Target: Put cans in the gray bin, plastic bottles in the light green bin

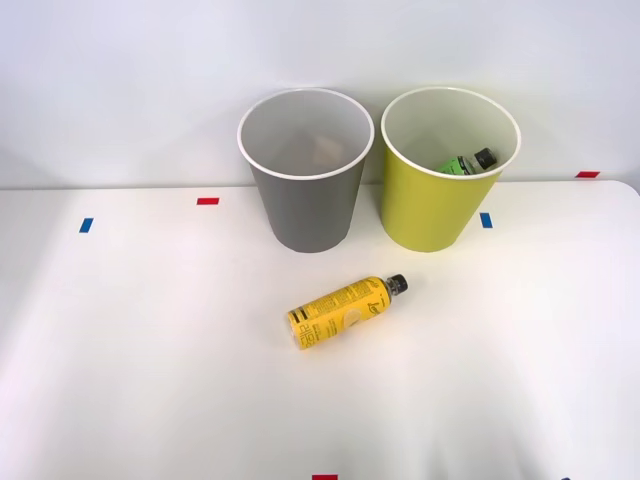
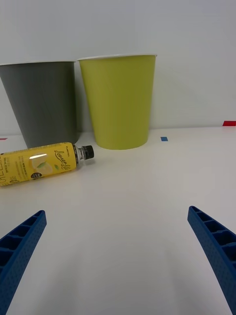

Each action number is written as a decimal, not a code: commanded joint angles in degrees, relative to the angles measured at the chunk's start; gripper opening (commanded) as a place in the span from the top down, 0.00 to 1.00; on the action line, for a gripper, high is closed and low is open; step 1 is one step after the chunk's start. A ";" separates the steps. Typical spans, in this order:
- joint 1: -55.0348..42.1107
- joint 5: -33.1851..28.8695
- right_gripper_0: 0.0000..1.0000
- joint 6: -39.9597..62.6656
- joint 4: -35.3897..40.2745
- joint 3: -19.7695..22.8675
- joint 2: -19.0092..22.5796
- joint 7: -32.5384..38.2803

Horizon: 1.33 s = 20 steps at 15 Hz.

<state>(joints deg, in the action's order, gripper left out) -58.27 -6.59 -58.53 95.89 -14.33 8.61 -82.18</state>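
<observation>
A yellow plastic bottle (image 1: pixel 343 311) with black print and a black cap lies on its side on the white table, in front of the two bins. The gray bin (image 1: pixel 306 200) stands at the back, with something pale inside. To its right stands the light green bin (image 1: pixel 435 205), holding a green plastic bottle (image 1: pixel 466 163) with a black cap. In the right wrist view the yellow bottle (image 2: pixel 42 163) lies ahead of my right gripper (image 2: pixel 115 256), whose blue fingers (image 2: pixel 216 251) are open and hold nothing. Behind it rise the gray bin (image 2: pixel 42 101) and the light green bin (image 2: pixel 119 98).
Small red and blue tape marks (image 1: pixel 207 201) dot the white table (image 1: pixel 150 350). A white wall stands right behind the bins.
</observation>
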 commanded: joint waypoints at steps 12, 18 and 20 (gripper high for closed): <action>0.00 0.00 0.00 0.00 0.00 0.00 0.00 0.00; 0.00 0.00 0.00 0.00 0.00 0.00 0.00 0.00; 0.00 0.00 0.00 0.00 0.00 0.00 0.00 0.00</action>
<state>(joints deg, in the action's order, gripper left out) -58.27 -6.59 -58.53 95.89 -14.33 8.61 -82.18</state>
